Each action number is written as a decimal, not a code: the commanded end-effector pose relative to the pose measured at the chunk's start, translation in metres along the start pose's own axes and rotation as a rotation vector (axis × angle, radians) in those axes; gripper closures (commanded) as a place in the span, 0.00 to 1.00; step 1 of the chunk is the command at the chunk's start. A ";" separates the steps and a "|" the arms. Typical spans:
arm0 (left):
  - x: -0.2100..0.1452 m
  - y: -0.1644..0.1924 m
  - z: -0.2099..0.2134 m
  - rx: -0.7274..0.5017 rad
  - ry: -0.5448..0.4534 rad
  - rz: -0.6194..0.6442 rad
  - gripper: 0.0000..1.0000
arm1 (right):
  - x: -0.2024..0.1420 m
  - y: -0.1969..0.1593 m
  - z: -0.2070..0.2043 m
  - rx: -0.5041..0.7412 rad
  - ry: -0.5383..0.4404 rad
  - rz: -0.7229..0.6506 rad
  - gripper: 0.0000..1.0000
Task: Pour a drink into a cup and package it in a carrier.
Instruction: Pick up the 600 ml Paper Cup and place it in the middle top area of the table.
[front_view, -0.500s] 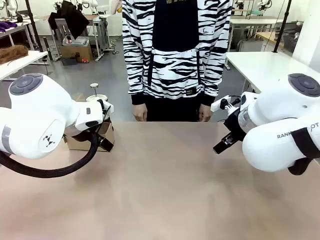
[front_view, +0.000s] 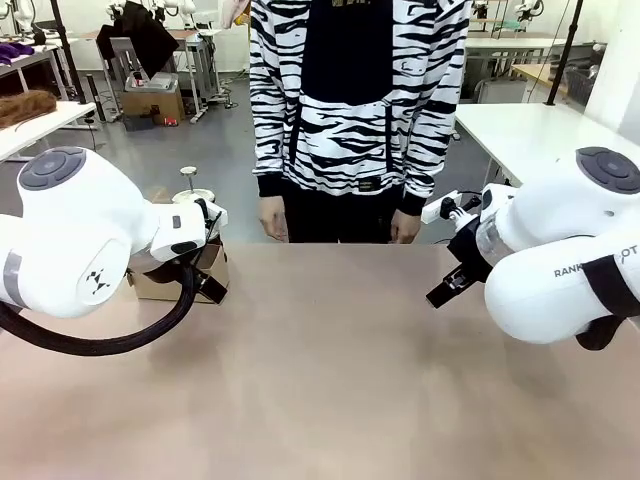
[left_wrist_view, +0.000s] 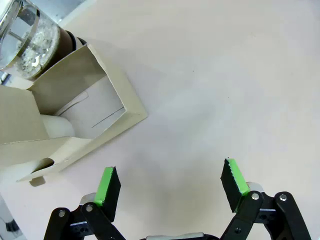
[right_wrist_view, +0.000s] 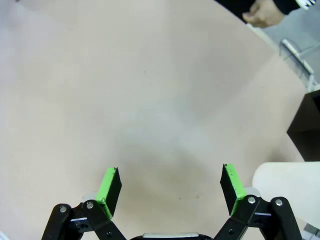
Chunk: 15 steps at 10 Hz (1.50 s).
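Where the drink (left_wrist_view: 64, 40) sits: I take it for the dark band low in the glass jug (left_wrist_view: 22, 42), which stands at the carrier's (left_wrist_view: 107, 87) far corner in my left wrist view; touching or just apart, I cannot tell.
Cup: a white rounded form (left_wrist_view: 57, 129) beside the black box in my right wrist view is my best guess for it; too little shows to be sure.
Carrier: on the table (front_view: 330, 380), upright, with one open pocket facing my left wrist camera.
Left gripper (left_wrist_view: 169, 182): jaws spread wide, holding nothing, over bare table just beside the carrier's near wall.
Right gripper (right_wrist_view: 170, 182): also spread wide and empty, well apart from the carrier on the other side of the table, with a black box (right_wrist_view: 307, 120) at the edge of its view.
Person's hands (front_view: 272, 220): hanging at the far table edge, well apart from the carrier.
Step in hand, as I judge it: nothing is poured or packed yet; the first pick falls to my right gripper.
Doing it well: line the pads up square on the chosen thing, close firmly, lift straight up, keep the jug upright, and don't nudge the light carrier.
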<state>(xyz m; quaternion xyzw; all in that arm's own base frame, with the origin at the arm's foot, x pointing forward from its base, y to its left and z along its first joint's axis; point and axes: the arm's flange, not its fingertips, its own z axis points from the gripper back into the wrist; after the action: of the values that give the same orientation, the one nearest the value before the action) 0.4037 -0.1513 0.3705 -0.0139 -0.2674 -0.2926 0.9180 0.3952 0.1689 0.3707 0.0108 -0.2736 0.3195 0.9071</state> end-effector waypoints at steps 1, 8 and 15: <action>0.000 0.000 0.000 0.000 0.000 0.000 0.00 | 0.000 0.000 0.000 0.000 0.000 -0.001 0.00; 0.000 0.000 0.000 0.000 0.000 0.000 0.00 | 0.027 -0.018 0.042 -0.006 -0.015 0.022 0.00; 0.000 0.000 0.000 0.000 0.000 0.000 0.00 | 0.015 -0.165 0.164 0.432 -0.348 0.329 0.00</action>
<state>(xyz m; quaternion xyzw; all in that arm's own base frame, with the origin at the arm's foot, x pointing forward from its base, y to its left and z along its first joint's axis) 0.4038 -0.1514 0.3704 -0.0137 -0.2674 -0.2928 0.9179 0.4082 0.0486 0.5480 0.1495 -0.3544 0.4487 0.8066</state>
